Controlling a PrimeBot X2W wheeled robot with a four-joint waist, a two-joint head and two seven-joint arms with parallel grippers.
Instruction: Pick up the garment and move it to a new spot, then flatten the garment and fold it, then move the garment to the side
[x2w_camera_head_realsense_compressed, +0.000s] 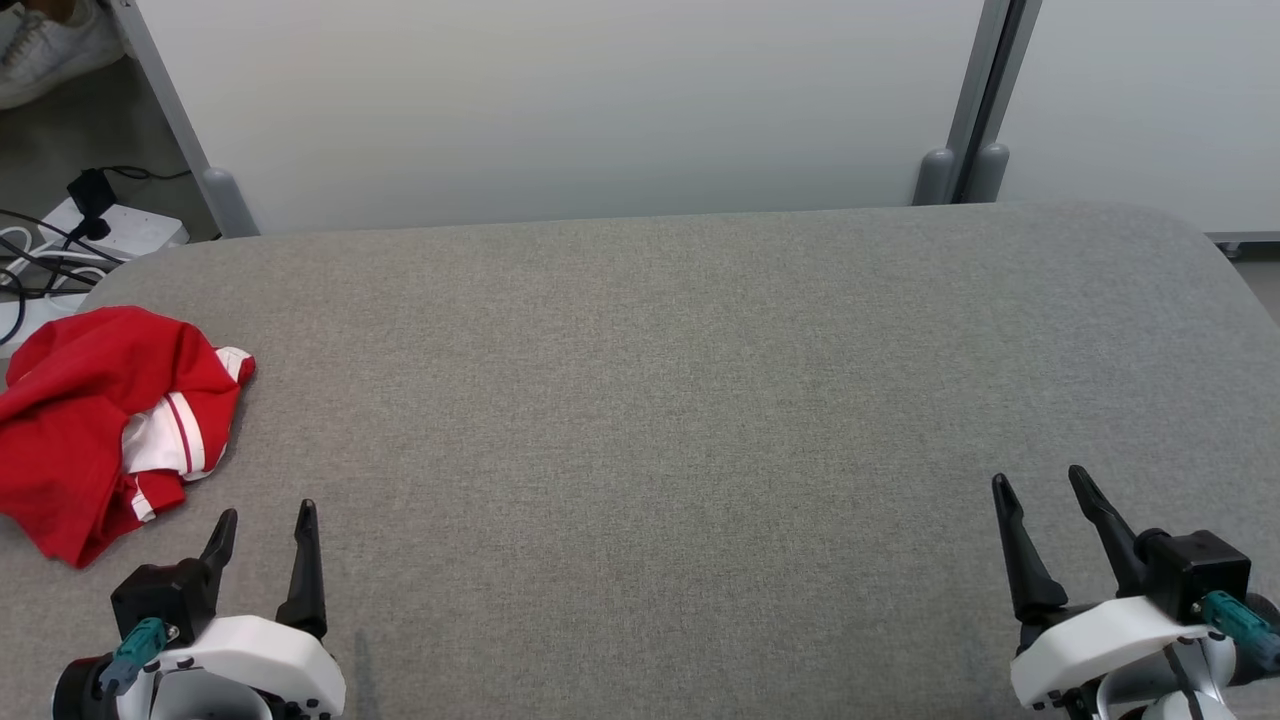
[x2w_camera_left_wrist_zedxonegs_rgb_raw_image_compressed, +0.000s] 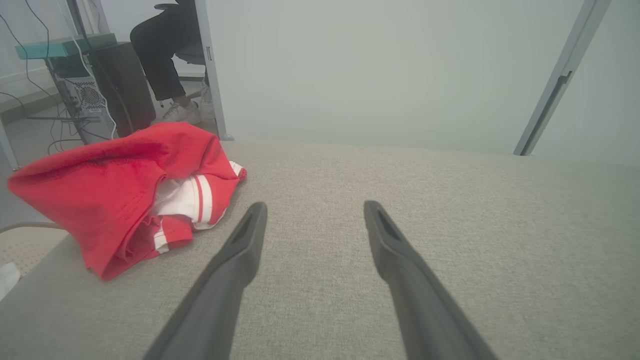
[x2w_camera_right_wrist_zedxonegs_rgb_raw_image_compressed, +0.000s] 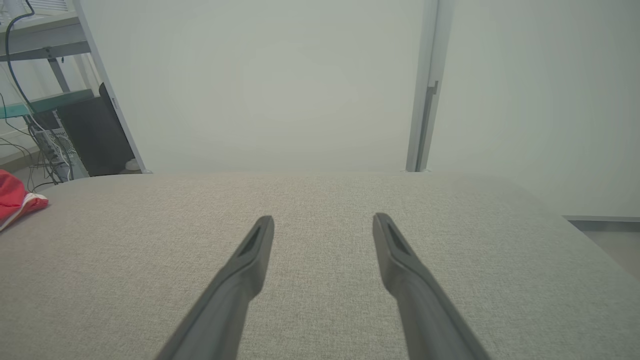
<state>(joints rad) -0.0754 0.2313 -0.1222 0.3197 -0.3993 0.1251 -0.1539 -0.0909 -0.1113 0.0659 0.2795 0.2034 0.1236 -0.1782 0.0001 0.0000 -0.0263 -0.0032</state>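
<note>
Lying crumpled at the left edge of the grey table (x2w_camera_head_realsense_compressed: 700, 400), the red garment (x2w_camera_head_realsense_compressed: 90, 420) sits near the left gripper (x2w_camera_head_realsense_compressed: 268, 508), fingers spread, holding nothing; the right gripper (x2w_camera_head_realsense_compressed: 1036, 473), likewise spread, is well apart.

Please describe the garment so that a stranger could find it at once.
Look at the grey table. At its left edge lies the garment, a crumpled heap. It is bright red with white striped trim, against plain grey.

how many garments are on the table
1. A crumpled red garment with white trim lies at the left edge of the grey table, just ahead of the left gripper. Its folds could hide another.
</note>
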